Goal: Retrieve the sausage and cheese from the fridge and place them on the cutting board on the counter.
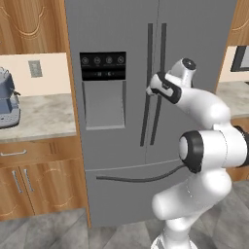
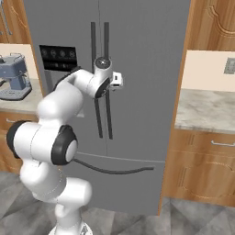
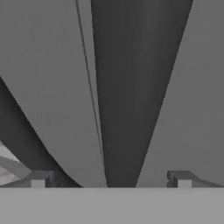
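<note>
The grey fridge [image 1: 121,146] [image 2: 142,55] stands with both doors shut, so the sausage and the cheese are hidden. My gripper [image 1: 149,90] [image 2: 120,81] is raised against the two long dark bar handles [image 1: 151,82] at mid-door height. In the hand view the gripper [image 3: 110,179] is open. One dark handle [image 3: 131,87] runs up between its fingertips [image 3: 39,179], very close, with nothing held. The marble counter [image 1: 44,114] [image 2: 206,110] flanks the fridge on both sides. The cutting board is out of view.
A blue-grey coffee machine [image 1: 7,97] [image 2: 16,75] sits on the left counter. Wooden drawers and cabinets [image 1: 29,170] [image 2: 202,170] lie under the counters. A curved dark handle [image 1: 141,177] [image 2: 114,170] crosses the fridge's bottom drawer. Grey floor lies in front.
</note>
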Motion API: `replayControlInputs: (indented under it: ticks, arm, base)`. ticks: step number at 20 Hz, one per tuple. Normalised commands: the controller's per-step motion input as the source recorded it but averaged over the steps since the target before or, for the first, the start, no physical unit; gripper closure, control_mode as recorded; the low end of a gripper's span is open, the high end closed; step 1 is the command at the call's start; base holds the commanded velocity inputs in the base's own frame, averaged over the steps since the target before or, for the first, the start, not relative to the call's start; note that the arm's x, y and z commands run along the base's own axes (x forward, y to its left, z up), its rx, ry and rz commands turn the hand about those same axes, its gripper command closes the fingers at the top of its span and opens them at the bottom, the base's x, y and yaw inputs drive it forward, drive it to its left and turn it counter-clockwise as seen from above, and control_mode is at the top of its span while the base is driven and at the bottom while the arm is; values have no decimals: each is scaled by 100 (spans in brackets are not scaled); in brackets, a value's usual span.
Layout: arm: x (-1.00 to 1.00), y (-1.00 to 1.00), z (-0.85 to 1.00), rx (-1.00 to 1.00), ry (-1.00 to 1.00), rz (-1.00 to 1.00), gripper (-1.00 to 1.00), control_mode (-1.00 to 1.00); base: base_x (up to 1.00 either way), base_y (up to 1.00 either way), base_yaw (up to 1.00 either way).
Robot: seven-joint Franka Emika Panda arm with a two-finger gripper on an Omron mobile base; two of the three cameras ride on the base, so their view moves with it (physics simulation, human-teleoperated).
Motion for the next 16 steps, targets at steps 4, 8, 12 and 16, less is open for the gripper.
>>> replayControlInputs:
  ticks: [4,8,12,16]
  arm:
    - [9,-8,0,-1,0,0,-100,-100]
    - [0,-2,0,-2,-4,-2,-100,-100]
    - [9,0,-7,-1,-8,-5,-100,-100]
    - [34,7,-31,0,-1,-9,-100,-100]
  base:
    - [0,0,0]
    - [0,0,0]
    - [0,0,0]
    - [0,0,0]
